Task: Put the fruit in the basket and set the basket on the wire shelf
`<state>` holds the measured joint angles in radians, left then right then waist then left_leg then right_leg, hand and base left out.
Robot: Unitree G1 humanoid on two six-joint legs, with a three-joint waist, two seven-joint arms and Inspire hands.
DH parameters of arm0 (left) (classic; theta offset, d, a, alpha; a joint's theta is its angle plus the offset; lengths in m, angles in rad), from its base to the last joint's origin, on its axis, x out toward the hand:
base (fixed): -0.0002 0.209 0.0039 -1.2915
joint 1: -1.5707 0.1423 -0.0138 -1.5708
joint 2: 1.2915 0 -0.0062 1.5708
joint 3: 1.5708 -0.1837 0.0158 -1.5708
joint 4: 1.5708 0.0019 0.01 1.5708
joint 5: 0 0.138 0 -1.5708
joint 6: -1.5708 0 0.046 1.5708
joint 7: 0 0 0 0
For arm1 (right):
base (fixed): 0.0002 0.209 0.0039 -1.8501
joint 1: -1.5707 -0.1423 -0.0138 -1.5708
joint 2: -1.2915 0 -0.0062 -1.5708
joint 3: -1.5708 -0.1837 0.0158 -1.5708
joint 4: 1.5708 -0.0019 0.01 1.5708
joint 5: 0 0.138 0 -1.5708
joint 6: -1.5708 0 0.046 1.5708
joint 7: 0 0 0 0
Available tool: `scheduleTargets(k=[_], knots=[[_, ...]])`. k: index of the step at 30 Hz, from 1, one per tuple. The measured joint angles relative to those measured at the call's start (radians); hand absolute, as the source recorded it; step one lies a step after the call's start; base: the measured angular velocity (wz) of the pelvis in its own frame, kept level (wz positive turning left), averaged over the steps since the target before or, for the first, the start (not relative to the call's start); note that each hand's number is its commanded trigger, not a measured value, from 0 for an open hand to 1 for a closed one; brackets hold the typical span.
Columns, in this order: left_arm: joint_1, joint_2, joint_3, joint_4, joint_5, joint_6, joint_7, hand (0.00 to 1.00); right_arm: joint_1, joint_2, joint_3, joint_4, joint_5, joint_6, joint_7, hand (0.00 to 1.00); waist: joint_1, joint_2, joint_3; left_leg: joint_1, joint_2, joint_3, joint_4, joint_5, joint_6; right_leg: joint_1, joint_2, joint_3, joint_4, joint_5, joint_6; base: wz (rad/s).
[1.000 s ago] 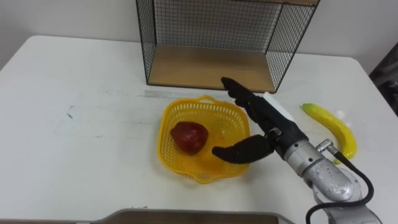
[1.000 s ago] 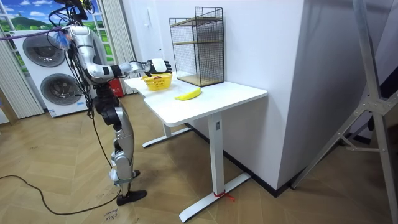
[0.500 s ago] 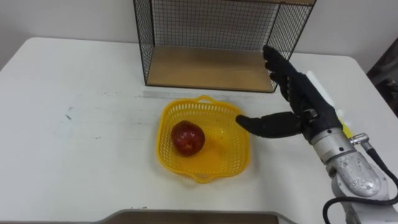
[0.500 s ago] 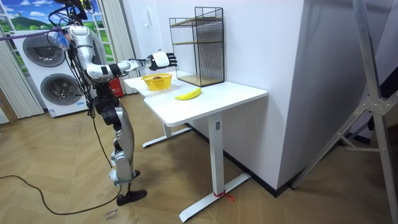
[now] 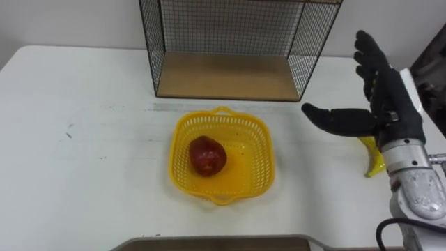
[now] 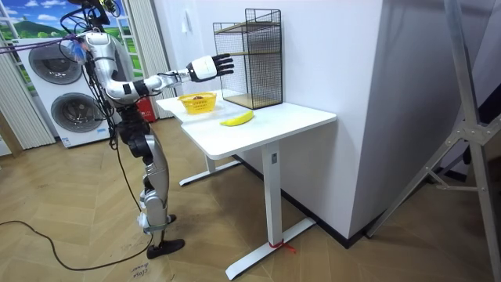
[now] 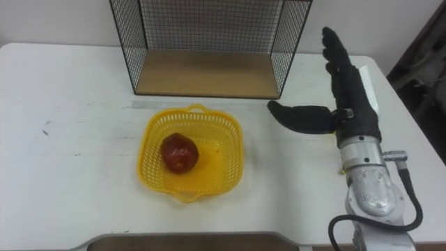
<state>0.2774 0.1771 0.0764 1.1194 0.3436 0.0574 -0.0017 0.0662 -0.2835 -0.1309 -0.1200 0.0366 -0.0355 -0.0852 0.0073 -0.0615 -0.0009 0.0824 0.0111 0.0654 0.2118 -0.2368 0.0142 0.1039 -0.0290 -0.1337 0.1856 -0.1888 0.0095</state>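
Fingers [image 5: 368,57] of our right hand [image 5: 391,110] are stretched out straight, the thumb points to the left, and they hold nothing. The hand hangs in the air above the right part of the white rectangular table [image 5: 83,160], to the right of the yellow plastic mesh basket [image 5: 259,150] and apart from it.

The basket stands on the table top, near the front of the black wire shelf with a wooden bottom board [image 5: 223,77], without touching it. Inside the basket, in its left half, lies the dark red round fruit [image 5: 208,155]. The yellow curved banana [image 5: 373,159] lies on the table at the right, outside the basket. In the left eye view our wrist covers most of it, so we see only one end. The table surface is plain white, with a small dark mark [image 5: 68,134] on the left side.

In the room view we stand upright at the end of the table on the room view's left. Our right arm is stretched forward, and the hand is raised well above the basket, in front of the shelf. The table has white legs and stands on a brown wooden floor [image 6: 329,243]. Behind us are two white washing machines [image 6: 56,64] and a pale curtain [image 6: 145,31]. A tall white wall [image 6: 360,117] rises just behind the table, and a grey metal frame [image 6: 468,117] stands at the room view's right.
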Motion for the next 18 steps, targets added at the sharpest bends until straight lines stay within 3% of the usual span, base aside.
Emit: scheduleTargets(k=[6, 11, 18], knots=[[-0.001, 0.0, 0.0, -0.003, 0.001, 0.007, 0.011, 0.0, -0.005, -0.02, -0.022, 0.149, -0.023, 0.004, -0.089, 0.0, 0.0, -0.008, 0.0049, 0.016, 0.001, 0.013, -0.012, 0.0, 0.0, 0.007, 0.002, 0.016, 0.002, 0.0, 0.0, -0.07], [-0.002, 0.001, 0.001, -0.018, 0.001, 0.012, 0.009, 0.0, -0.012, -0.052, -0.047, 0.169, -0.029, 0.006, -0.131, 0.0, 0.0, -0.009, 0.0068, 0.019, 0.0, 0.014, -0.015, 0.0, 0.0, 0.006, 0.003, 0.019, 0.001, 0.0, 0.0, 0.0], [-0.002, 0.006, 0.006, -0.041, 0.001, 0.041, 0.007, 0.0, -0.133, -0.103, -0.058, 0.322, -0.028, 0.022, -0.195, 0.0, 0.0, -0.023, 0.012, 0.019, 0.0, 0.01, -0.012, 0.0, 0.0, 0.009, 0.002, 0.014, 0.001, 0.0, 0.0, 0.01]])
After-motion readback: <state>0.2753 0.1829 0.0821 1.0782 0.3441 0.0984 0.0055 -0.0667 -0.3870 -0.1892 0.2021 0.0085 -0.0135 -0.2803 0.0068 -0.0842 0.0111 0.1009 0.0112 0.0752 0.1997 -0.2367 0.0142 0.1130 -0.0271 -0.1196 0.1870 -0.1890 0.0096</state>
